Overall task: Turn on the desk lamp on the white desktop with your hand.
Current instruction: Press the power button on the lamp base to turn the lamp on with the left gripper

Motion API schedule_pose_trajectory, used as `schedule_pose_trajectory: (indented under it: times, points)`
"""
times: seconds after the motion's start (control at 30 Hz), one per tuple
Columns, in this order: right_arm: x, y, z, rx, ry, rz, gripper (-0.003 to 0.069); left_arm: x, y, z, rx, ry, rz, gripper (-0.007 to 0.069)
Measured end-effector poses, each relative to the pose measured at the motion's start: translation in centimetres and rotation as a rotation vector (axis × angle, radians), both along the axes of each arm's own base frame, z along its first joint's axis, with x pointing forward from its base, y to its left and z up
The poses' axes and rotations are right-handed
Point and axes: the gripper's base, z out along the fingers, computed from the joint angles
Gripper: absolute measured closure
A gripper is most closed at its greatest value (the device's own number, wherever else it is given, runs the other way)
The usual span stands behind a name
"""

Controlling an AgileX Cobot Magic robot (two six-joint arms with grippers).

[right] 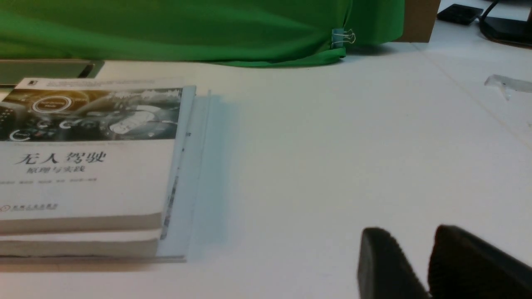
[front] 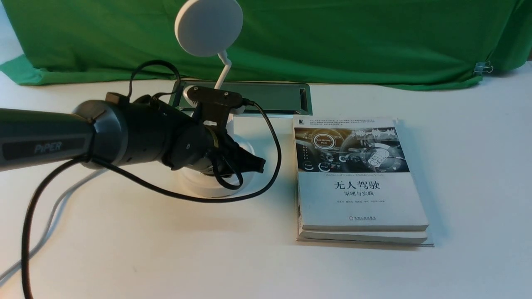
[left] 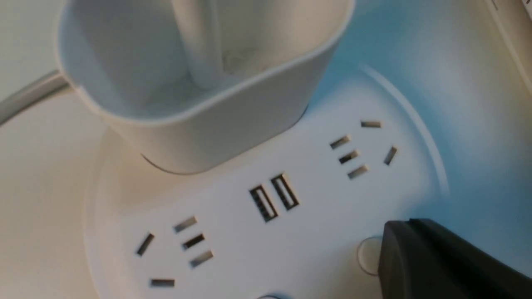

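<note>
Left wrist view: hand (left: 415, 253) half-covers button (left: 367, 258) on desk lamp (left: 291, 232); jaws unclear.

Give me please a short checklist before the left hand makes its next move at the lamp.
1. Left hand above the desk lamp base: ok.
2. Tip aligned with the round button: ok, partly covering it.
3. Tip touching that button: cannot tell.
4. Lamp head lit: not ok, no glow.
5. Books apart from the lamp: ok.
6. Right hand away, over bare white desktop: ok.
</note>
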Motion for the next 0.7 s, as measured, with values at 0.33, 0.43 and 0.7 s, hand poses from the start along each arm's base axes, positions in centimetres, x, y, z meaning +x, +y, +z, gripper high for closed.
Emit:
schedule_pose_trajectory:
  times: [0.33, 0.43, 0.7]
  points:
    - [0.00, 0.00, 0.00, 0.000, 0.000, 0.000, 0.0418, 0.14, -0.04, 0.02, 0.009, -0.023, -0.017, 0.0623]
    - [0.00, 0.00, 0.00, 0.000, 0.000, 0.000, 0.0418, 0.17, -0.03, -0.32, 0.023, -0.018, -0.024, 0.0623]
    - [0.00, 0.00, 0.00, 0.000, 0.000, 0.000, 0.0418, 0.21, -0.03, -0.55, 0.027, -0.013, -0.023, 0.0623]
